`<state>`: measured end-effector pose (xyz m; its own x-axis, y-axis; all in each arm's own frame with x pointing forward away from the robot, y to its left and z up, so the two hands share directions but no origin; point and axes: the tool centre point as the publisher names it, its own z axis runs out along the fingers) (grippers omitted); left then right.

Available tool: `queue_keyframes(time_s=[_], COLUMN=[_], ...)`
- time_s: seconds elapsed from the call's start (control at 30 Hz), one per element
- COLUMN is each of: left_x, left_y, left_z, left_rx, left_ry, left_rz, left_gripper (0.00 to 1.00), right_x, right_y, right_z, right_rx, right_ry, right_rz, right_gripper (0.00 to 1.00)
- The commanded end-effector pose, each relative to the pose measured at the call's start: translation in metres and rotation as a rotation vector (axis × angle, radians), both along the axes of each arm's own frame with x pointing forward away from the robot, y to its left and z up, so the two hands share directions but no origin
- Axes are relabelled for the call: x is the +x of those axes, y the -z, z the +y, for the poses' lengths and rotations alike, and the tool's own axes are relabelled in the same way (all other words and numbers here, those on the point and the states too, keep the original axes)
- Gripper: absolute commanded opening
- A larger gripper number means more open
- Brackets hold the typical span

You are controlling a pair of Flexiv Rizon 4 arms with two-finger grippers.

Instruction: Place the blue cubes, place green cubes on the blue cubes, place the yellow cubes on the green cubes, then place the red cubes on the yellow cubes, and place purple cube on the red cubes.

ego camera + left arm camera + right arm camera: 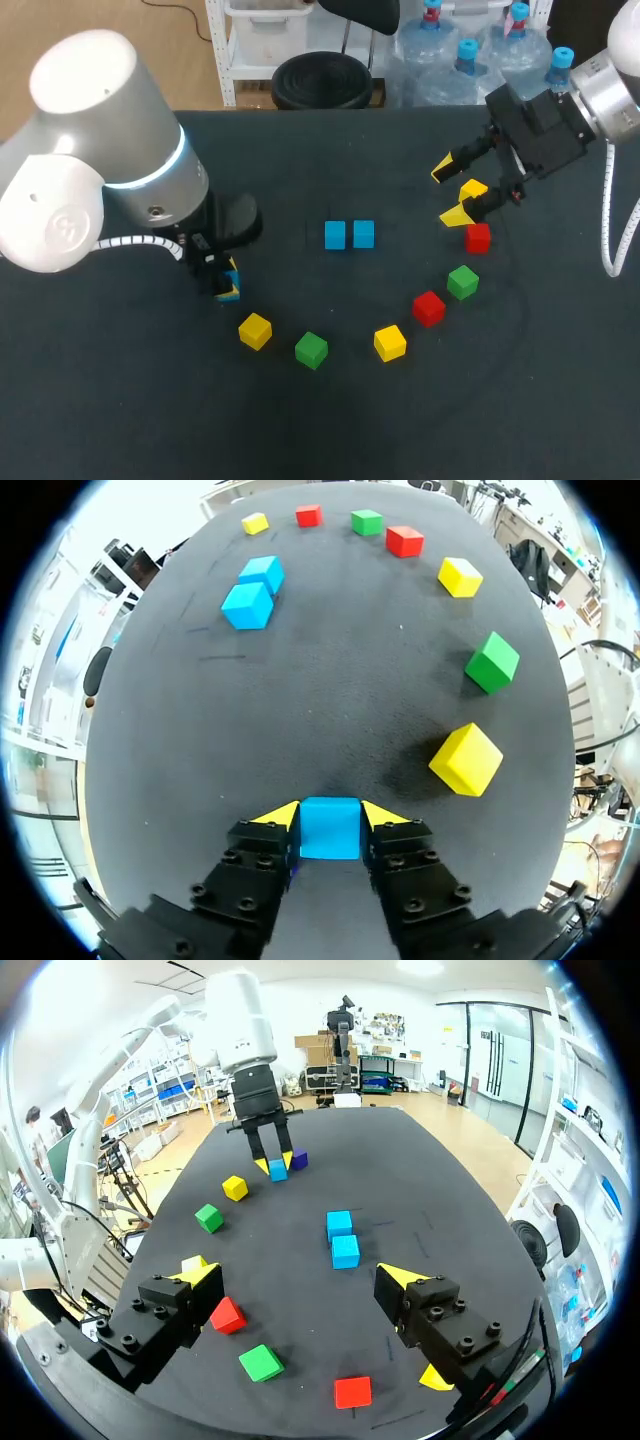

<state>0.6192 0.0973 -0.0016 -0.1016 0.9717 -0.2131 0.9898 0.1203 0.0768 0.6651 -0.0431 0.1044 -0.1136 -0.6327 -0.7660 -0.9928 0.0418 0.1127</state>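
Note:
My left gripper (330,818) is low at the table's left, shut on a blue cube (330,827), one yellow tip against each side; the head view shows this gripper (226,286) under the big left arm. Two more blue cubes (335,235) (363,233) stand side by side in the middle. A purple cube (299,1159) sits right beside the left gripper, hidden in the head view. My right gripper (450,192) hangs open over the right side, nothing between its fingers, with a yellow cube (472,188) and a red cube (478,238) close by.
An arc of loose cubes runs along the front: yellow (255,330), green (311,349), yellow (390,342), red (428,307), green (462,281). The dark table's far edge (300,112) lies behind the blue pair.

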Motion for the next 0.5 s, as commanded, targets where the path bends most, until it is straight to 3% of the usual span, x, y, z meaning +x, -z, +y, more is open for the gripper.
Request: queue_keyframes(time_s=[0.03, 0.23, 0.5], left_x=[0.002, 0.01, 0.039], left_y=[-0.006, -0.019, -0.027], left_z=[-0.002, -0.009, -0.026], left_rx=[0.001, 0.01, 0.014], left_ry=[0.002, 0.02, 0.056], left_rz=[-0.005, -0.03, -0.059], left_gripper=[0.0, 0.0, 0.0], right_x=[0.001, 0.001, 0.001], right_y=[0.001, 0.001, 0.001], right_z=[0.0, 0.0, 0.0], right_rx=[0.002, 0.002, 0.002], right_ry=[-0.001, -0.001, -0.001], right_rz=[0.0, 0.0, 0.0], right_gripper=[1.0, 1.0, 1.0])
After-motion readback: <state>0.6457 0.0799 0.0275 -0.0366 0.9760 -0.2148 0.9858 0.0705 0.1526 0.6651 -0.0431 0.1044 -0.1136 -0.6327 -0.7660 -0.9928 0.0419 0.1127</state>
